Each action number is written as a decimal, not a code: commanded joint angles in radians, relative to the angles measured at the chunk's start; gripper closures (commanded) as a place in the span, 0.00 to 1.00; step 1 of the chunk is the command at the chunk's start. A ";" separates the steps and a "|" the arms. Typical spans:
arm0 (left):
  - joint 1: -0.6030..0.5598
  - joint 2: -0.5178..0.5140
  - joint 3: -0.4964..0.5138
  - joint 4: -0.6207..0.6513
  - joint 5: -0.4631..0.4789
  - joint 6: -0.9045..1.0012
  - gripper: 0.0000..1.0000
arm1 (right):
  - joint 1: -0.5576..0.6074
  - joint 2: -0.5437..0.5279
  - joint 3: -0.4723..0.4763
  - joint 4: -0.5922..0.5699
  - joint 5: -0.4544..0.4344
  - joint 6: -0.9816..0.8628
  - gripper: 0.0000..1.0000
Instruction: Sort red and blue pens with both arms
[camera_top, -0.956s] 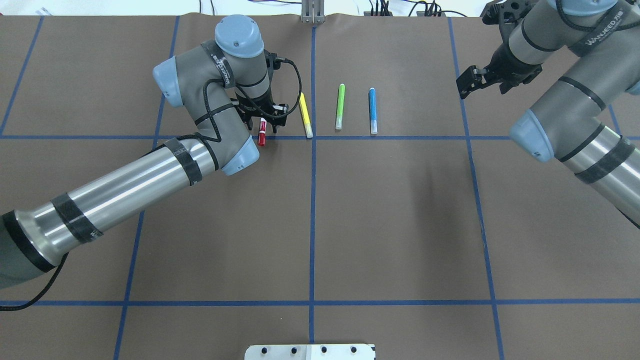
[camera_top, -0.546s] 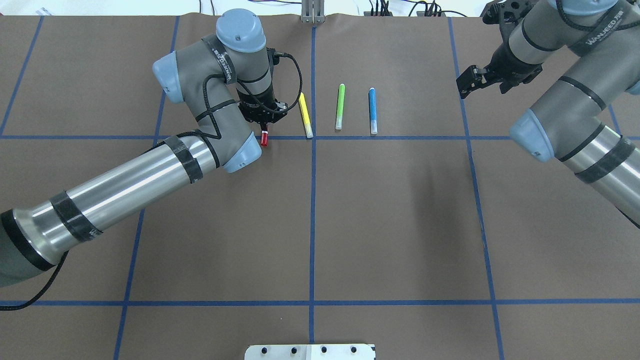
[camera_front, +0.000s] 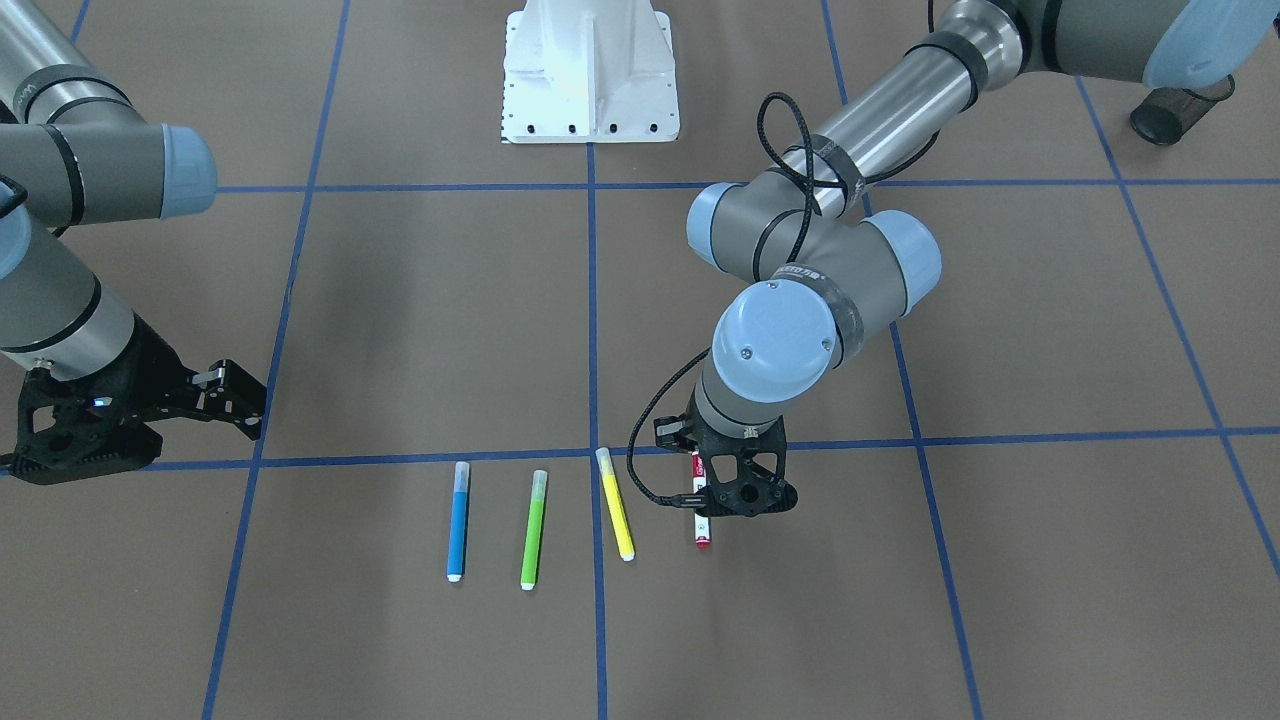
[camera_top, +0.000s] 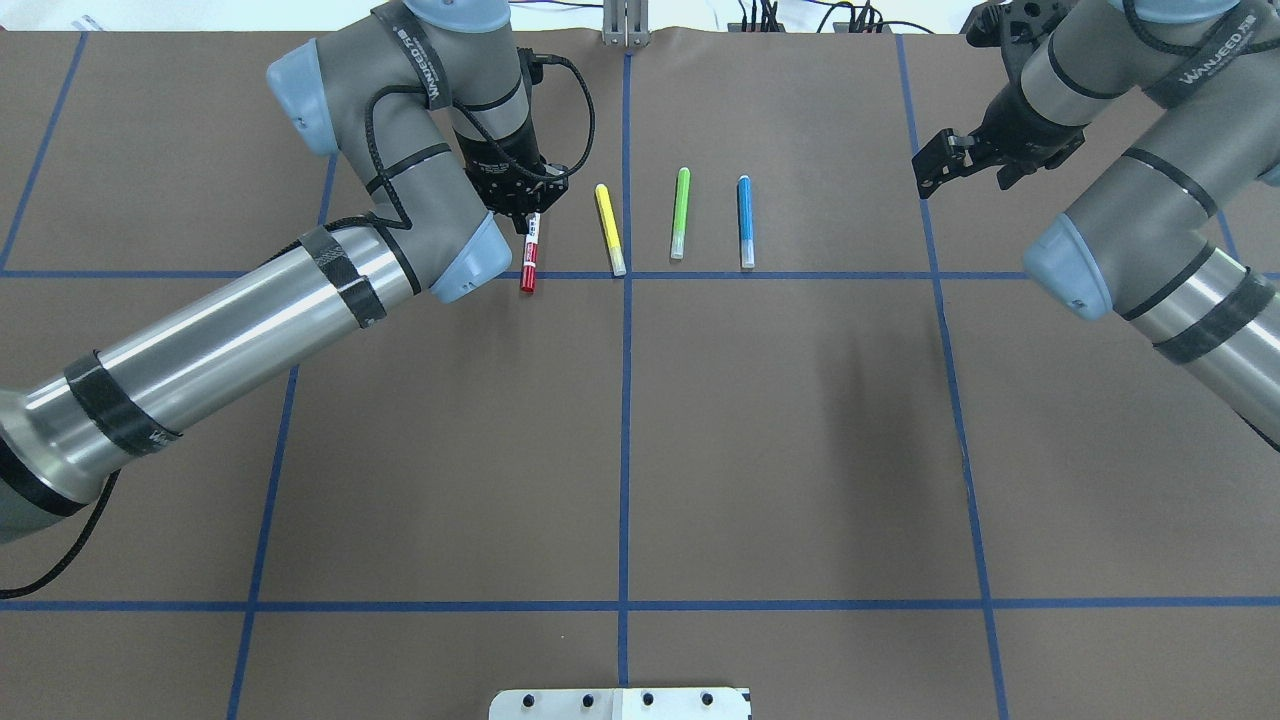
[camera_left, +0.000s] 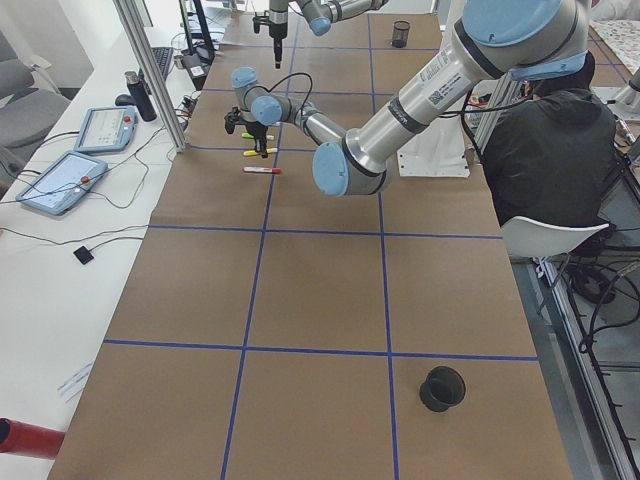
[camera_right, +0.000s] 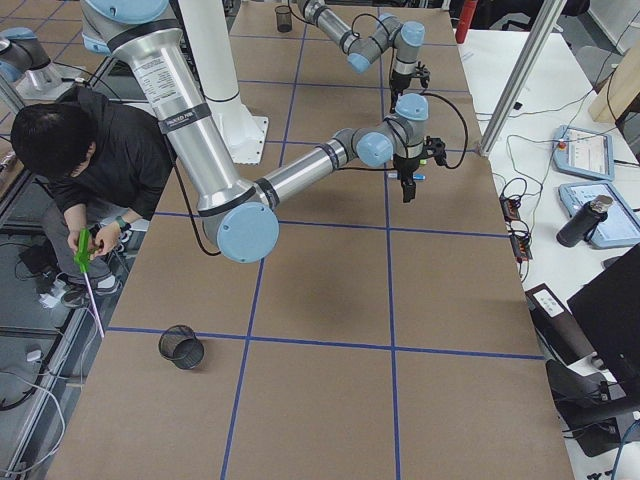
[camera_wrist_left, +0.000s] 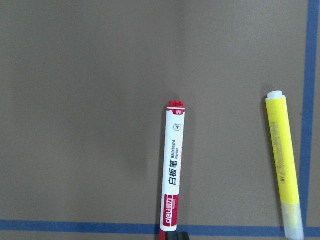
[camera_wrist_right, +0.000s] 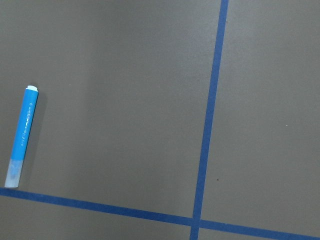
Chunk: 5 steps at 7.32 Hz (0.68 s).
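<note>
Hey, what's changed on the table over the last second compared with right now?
The left gripper drew back from over the white-barrelled pen with a red cap toward the far side, seemingly rising, and uncovered most of its barrel. The pen lies flat about where it was, not held. The slim yellow marker, green marker, blue-barrelled pen and right gripper have not moved.

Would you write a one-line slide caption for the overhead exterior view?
Left gripper over the red pen; right gripper open, clear of the blue pen; yellow marker and green marker lie between.
</note>
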 joint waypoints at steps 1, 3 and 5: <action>0.026 0.011 0.017 -0.049 0.023 0.004 0.09 | -0.001 0.002 0.002 0.001 0.003 0.003 0.00; 0.048 0.012 0.046 -0.089 0.077 -0.007 0.08 | -0.001 0.002 0.002 0.001 0.001 0.020 0.01; 0.054 0.012 0.052 -0.091 0.079 -0.007 0.09 | -0.001 0.003 0.004 0.003 0.003 0.043 0.01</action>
